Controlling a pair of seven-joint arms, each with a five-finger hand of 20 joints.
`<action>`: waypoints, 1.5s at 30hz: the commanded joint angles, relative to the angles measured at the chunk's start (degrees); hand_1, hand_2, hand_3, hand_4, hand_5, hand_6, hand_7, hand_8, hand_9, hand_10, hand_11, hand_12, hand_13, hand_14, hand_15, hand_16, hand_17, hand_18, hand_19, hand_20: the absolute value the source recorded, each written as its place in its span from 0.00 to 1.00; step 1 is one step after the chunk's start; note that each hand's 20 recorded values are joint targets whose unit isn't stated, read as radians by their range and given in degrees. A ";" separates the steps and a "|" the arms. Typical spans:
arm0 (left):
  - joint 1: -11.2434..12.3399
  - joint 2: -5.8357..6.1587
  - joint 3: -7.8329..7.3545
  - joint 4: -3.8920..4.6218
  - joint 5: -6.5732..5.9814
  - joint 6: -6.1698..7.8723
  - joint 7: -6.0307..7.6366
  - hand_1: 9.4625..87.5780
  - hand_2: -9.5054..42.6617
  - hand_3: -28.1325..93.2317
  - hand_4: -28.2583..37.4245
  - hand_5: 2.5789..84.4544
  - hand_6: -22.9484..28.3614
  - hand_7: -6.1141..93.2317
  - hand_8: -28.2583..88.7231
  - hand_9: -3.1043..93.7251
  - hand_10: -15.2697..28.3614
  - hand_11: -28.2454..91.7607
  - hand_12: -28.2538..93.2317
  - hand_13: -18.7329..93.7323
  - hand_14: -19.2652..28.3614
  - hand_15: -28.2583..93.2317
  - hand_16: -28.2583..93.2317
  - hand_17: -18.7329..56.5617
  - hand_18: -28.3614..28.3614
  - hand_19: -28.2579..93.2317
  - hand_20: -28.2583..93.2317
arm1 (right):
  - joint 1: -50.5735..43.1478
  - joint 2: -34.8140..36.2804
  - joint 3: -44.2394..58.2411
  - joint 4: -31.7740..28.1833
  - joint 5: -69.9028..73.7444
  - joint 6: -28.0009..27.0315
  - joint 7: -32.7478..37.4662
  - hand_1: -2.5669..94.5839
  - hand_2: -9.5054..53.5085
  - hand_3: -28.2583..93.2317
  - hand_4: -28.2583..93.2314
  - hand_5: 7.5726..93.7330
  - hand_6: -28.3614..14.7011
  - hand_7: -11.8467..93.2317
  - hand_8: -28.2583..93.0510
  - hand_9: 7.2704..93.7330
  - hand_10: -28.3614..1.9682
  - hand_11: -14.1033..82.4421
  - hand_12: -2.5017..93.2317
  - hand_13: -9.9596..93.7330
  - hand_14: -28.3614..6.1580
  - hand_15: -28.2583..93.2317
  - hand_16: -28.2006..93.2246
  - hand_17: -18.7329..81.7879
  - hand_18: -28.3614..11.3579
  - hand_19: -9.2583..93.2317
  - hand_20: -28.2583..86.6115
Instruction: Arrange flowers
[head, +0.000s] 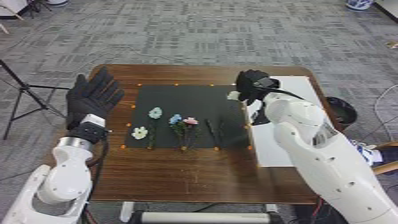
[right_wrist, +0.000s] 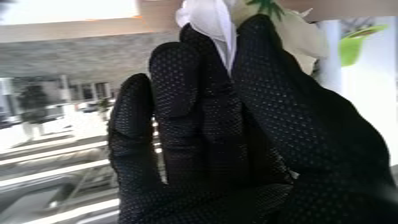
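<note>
In the head view my left hand (head: 93, 96) is open beside the black mat (head: 200, 95), at its left. My right hand (head: 254, 85) is at the mat's right edge by the white board (head: 273, 150), a pale flower (head: 233, 95) at its fingers. On the mat lie a light-blue flower (head: 155, 113), a white flower (head: 139, 133), a blue flower (head: 175, 119), a pink flower (head: 190, 121) and dark stems (head: 213, 131). In the right wrist view my right hand (right_wrist: 200, 115) pinches a white flower (right_wrist: 211, 22) between thumb and fingers; more of the flower (right_wrist: 298, 37) is behind the thumb.
The wooden table (head: 187, 175) surrounds the mat, which has orange marks along its edges. A black tripod (head: 31, 90) stands on the floor at the left. At the right are a black bin (head: 342, 111) and a chair. A green leaf (right_wrist: 351, 49) is beyond the thumb.
</note>
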 joint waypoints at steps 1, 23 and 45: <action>0.49 0.02 0.55 0.22 0.09 -0.38 -0.44 0.19 0.47 0.79 0.00 0.42 0.60 0.13 0.17 0.30 0.64 0.33 0.29 0.32 0.69 0.33 0.21 0.12 0.73 0.50 0.28 | 2.19 -2.85 -5.12 1.51 -4.77 -3.19 -0.75 0.66 0.00 0.81 0.00 0.75 0.67 0.51 0.28 0.85 0.68 0.28 0.52 0.69 0.61 0.63 0.64 0.48 0.20 0.82 0.62; 0.56 0.16 0.85 -0.59 -0.82 1.57 0.83 0.19 0.49 0.77 0.00 0.42 0.61 0.13 0.17 0.30 0.65 0.34 0.29 0.33 0.70 0.33 0.22 0.12 0.73 0.50 0.28 | 1.80 -4.59 -8.84 3.04 -9.61 -0.07 -4.83 0.65 0.00 0.81 0.00 0.72 0.67 0.52 0.22 0.79 0.71 0.23 0.45 0.65 0.64 0.61 0.62 0.46 0.21 0.80 0.62; 1.34 0.22 0.65 -0.94 -1.69 0.81 1.12 0.18 0.50 0.76 0.00 0.40 0.60 0.13 0.17 0.29 0.64 0.33 0.29 0.32 0.70 0.33 0.21 0.12 0.73 0.49 0.28 | -0.27 -2.12 -5.30 0.80 -6.57 -2.05 -5.32 0.54 0.00 0.88 0.00 0.66 0.70 0.38 0.10 0.62 0.58 0.33 0.23 0.60 0.55 0.62 0.48 0.42 0.20 0.76 0.60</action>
